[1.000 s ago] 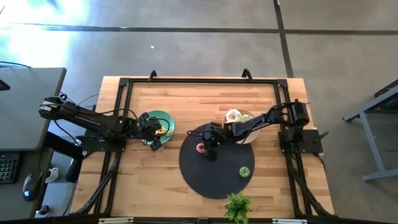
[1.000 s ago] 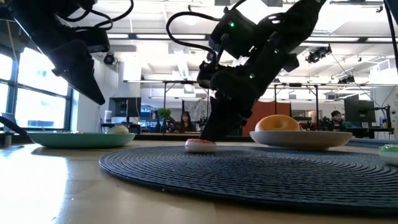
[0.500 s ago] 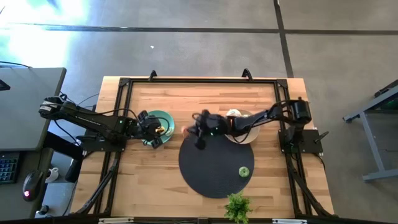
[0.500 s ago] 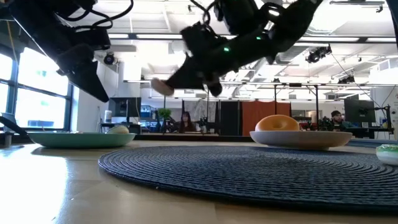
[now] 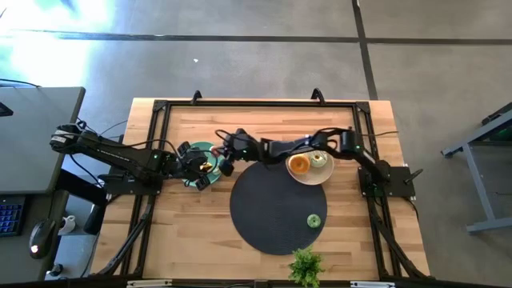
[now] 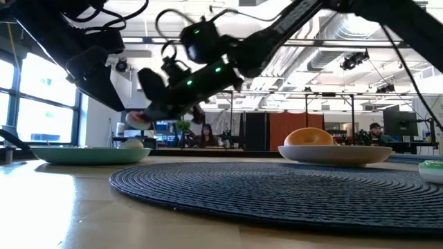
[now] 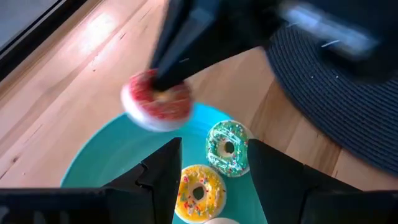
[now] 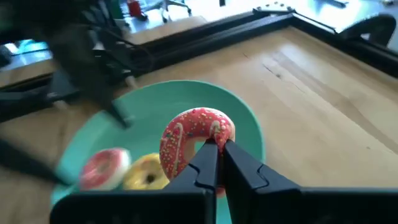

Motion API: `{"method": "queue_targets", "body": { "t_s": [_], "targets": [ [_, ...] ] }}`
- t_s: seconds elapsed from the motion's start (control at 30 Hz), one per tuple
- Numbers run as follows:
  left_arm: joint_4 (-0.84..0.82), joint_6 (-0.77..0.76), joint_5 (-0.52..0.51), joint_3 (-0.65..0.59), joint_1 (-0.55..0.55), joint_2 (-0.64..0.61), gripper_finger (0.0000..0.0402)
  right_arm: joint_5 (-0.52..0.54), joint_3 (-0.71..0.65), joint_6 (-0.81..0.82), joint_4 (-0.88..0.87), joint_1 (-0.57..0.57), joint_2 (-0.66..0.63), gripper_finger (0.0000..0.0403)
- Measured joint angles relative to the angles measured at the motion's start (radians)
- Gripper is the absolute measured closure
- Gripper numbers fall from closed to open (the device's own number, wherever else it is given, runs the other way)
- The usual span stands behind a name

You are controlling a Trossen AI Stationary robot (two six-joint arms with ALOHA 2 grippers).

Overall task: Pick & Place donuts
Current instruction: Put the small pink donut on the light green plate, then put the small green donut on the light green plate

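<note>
Donut (image 8: 196, 144), red, is pinched by our right gripper (image 8: 216, 152) above the teal plate (image 8: 249, 127), ready for dropping; left gripper (image 7: 208, 165) waits spread.

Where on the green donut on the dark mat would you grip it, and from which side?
From straight above, pinching one side of the ring: one finger in the hole, one outside. The green donut lies flat and alone on the dark mat, hole upward. The right pincer holds the red donut that way above the teal plate, beside the open left pincer.
</note>
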Motion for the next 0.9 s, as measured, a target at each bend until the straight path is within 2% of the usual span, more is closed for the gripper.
{"method": "queue_targets", "body": {
  "t_s": [0.17,0.37,0.77,0.9],
  "targets": [
    [-0.006,0.001,0.001,0.000,0.000,0.000,0.0222,-0.009,0.133,0.013,-0.119,-0.008,0.106,0.0393],
    [-0.008,0.000,0.008,0.000,0.000,0.000,0.0222,-0.025,0.172,0.008,-0.208,-0.006,0.121,0.0381],
    [-0.008,0.000,0.002,0.000,0.000,0.000,0.0222,-0.047,0.170,-0.058,-0.219,-0.008,0.116,0.0268],
    [-0.008,-0.001,0.000,0.000,0.000,0.000,0.0222,-0.076,0.170,-0.098,-0.324,-0.008,0.053,0.0241]
  ]
}}
